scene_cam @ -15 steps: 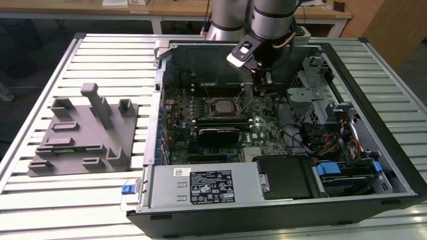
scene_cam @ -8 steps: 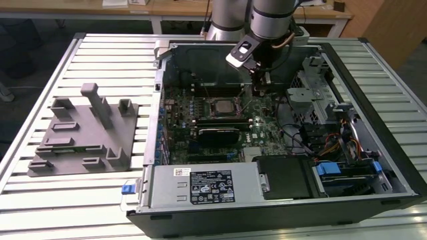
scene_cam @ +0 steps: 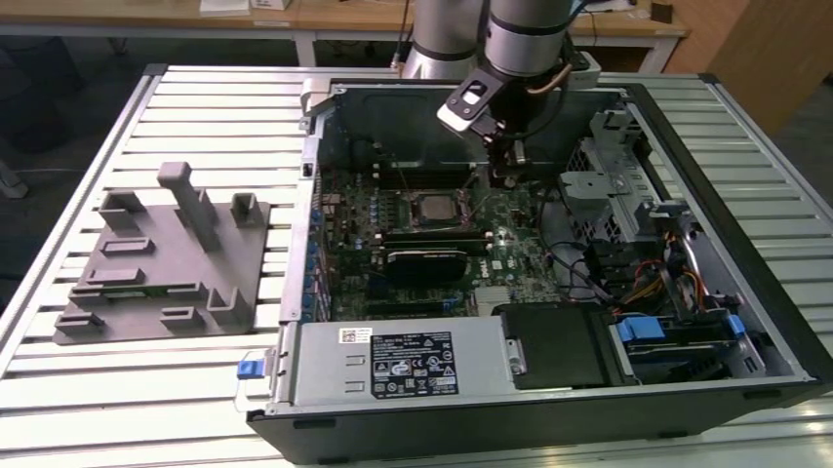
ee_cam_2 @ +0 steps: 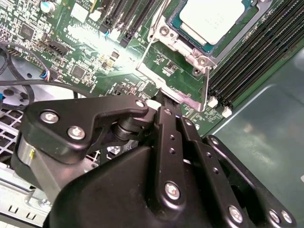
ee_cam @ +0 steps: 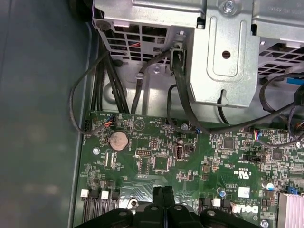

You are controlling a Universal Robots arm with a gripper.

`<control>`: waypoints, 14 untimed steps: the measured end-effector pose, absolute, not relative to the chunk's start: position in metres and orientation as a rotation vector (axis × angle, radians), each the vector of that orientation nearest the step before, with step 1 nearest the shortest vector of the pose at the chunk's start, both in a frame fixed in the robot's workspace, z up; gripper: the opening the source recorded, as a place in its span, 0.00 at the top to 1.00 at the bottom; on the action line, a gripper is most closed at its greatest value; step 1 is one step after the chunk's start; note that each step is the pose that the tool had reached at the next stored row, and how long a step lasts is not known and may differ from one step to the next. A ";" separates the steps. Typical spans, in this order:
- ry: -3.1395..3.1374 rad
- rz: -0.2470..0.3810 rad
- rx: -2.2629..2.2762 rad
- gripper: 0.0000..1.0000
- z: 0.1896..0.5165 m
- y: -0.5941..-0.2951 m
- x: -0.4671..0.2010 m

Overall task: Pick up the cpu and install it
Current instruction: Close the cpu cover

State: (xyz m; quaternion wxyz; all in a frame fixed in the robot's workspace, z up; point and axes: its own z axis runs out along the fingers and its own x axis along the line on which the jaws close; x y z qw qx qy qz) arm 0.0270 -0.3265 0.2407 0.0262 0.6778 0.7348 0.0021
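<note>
The cpu (ee_cam_2: 211, 18), a flat square chip with a silvery top plate, lies in the socket on the green motherboard (scene_cam: 508, 258) inside the open computer case. In the exterior view the cpu (scene_cam: 431, 206) sits near the board's middle, and my gripper (scene_cam: 505, 177) hangs just to its right, low over the board. The fingers (ee_cam: 158, 202) are pressed together with nothing between them. In the second wrist view the fingertips (ee_cam_2: 165, 114) end at a corner of the metal socket frame (ee_cam_2: 176, 56), beside its thin lever (ee_cam_2: 207, 80), apart from the cpu.
A grey plastic tray (scene_cam: 143, 297) with upright posts lies on the slatted table at the exterior view's left. The case holds a power supply (scene_cam: 390, 363), drive cages (ee_cam: 223, 52), black cables (ee_cam: 183, 102) and memory slots (ee_cam_2: 256, 61) close to the gripper.
</note>
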 end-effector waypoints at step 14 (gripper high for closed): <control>2.271 0.006 2.094 0.89 0.241 -0.327 0.019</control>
